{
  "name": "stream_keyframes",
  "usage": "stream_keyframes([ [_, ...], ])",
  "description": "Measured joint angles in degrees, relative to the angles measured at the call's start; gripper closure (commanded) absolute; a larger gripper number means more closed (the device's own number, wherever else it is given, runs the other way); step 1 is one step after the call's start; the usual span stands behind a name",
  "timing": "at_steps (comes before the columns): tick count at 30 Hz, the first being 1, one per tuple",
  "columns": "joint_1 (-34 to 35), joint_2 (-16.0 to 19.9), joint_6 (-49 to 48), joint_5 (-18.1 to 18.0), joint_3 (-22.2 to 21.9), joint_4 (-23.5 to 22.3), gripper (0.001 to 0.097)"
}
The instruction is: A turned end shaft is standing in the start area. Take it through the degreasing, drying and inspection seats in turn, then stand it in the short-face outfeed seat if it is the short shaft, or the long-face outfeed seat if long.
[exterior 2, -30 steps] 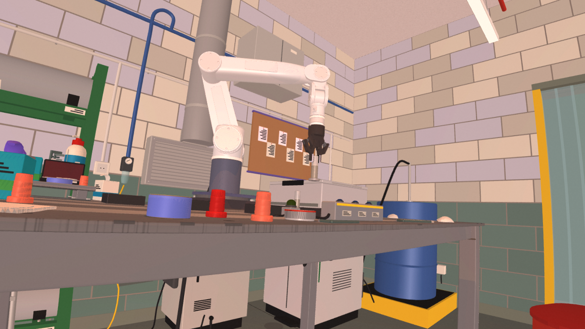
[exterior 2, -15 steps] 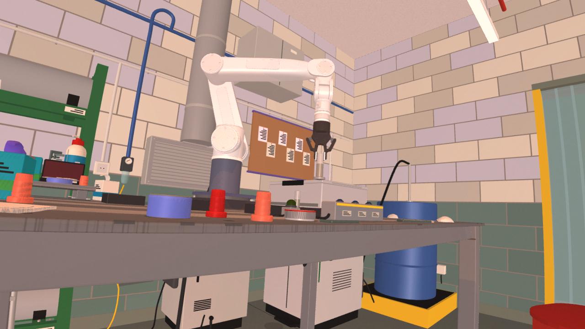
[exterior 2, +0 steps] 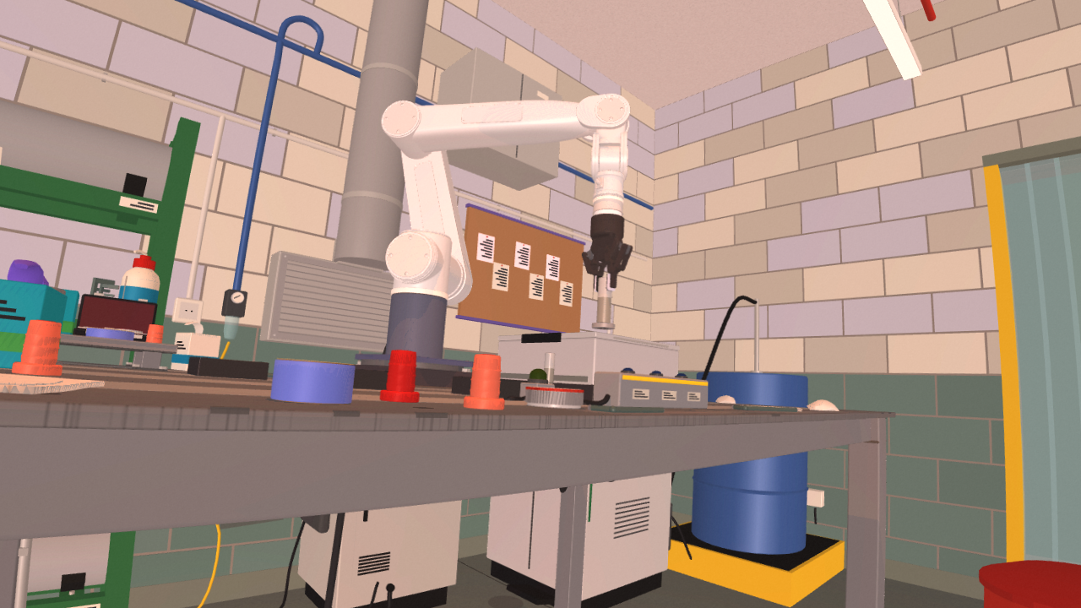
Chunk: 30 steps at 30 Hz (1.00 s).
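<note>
The top of the grey end shaft (exterior 2: pixel 603 308) is hidden between the fingers of my gripper (exterior 2: pixel 604 286), which is closed on it and carries it upright. The shaft hangs with its wider collar at the bottom, just above the white box (exterior 2: pixel 597 353) at the far side of the table. On the table nearer the camera stand a red stepped seat (exterior 2: pixel 401 376), an orange stepped seat (exterior 2: pixel 484 383) and a blue ring-shaped seat (exterior 2: pixel 313 380). A silver round fixture with a thin pin (exterior 2: pixel 554 393) sits in front of the white box.
A blue drum (exterior 2: pixel 750 461) stands behind the table's right end, a black hose arching over it. A grey box with yellow trim (exterior 2: pixel 659 389) lies beside the round fixture. Another orange seat (exterior 2: pixel 38 348) stands far left. A cork board (exterior 2: pixel 521 272) hangs behind the arm.
</note>
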Motion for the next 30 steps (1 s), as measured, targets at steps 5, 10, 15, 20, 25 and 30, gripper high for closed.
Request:
stream_keyframes([
  [5,-2.61,1.08,10.43,0.00,0.94,-0.13,0.0901],
  [10,-4.82,2.15,19.73,0.00,1.89,-0.26,0.0901],
  [15,-6.58,3.10,27.49,0.00,2.74,-0.36,0.0901],
  [20,-7.88,3.88,33.45,0.00,3.44,-0.44,0.0901],
  [25,-8.74,4.42,37.50,0.00,3.93,-0.49,0.0901],
  [30,-9.20,4.73,39.75,0.01,4.21,-0.52,0.0901],
])
